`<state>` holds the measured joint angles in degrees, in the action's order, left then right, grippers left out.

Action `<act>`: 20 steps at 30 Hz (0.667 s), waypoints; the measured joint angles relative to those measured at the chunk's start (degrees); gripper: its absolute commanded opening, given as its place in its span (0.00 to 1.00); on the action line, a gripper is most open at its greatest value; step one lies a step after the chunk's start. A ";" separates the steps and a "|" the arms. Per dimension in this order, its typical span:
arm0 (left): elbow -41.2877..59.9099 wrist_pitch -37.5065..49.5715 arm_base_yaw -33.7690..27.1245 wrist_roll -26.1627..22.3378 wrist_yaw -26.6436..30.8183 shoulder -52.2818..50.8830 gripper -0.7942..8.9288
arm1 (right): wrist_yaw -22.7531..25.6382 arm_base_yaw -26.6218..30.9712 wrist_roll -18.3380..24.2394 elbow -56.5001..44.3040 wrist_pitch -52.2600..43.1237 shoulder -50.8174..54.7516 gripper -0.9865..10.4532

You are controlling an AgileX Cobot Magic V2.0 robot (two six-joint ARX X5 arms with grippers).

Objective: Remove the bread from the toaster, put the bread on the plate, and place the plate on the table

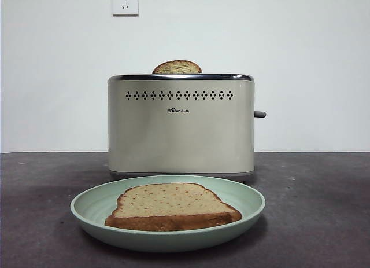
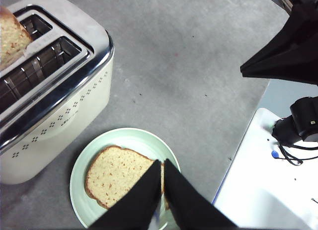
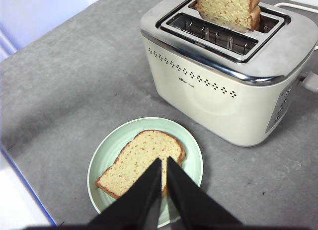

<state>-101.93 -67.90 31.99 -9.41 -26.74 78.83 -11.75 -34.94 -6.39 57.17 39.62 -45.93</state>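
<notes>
Bread (image 1: 172, 207) on plate (image 1: 92, 203), plate on table (image 1: 324, 210) — looks done; both grippers (image 2: 162, 163) (image 3: 164, 160) pressed together, seemingly empty.

Even soft bright light, faint shadow under plate (image 1: 167, 213), glare on toaster (image 3: 233, 76) chrome, sharp focus

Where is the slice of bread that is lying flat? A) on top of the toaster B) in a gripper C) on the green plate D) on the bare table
C: the flat slice of bread lies on the green plate in front of the toaster, while a second slice stands in the toaster's far slot.
</notes>
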 measured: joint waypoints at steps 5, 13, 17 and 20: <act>0.00 0.00 0.00 0.00 0.00 0.00 0.09 | 0.00 0.00 0.02 0.02 0.00 0.00 0.09; 0.00 0.26 -0.17 -0.13 0.31 0.00 0.09 | 0.02 0.00 0.02 0.02 0.00 0.00 0.09; 0.00 3.04 -3.50 -0.81 0.92 -0.70 0.09 | 0.00 0.00 0.04 0.02 0.00 0.02 0.09; 0.90 9.66 -7.89 -1.18 1.14 -3.61 0.09 | 0.00 0.00 0.04 0.02 0.00 0.04 0.09</act>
<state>-101.03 -58.24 24.10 -10.59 -25.61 75.22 -11.75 -34.94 -6.35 57.19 39.62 -45.89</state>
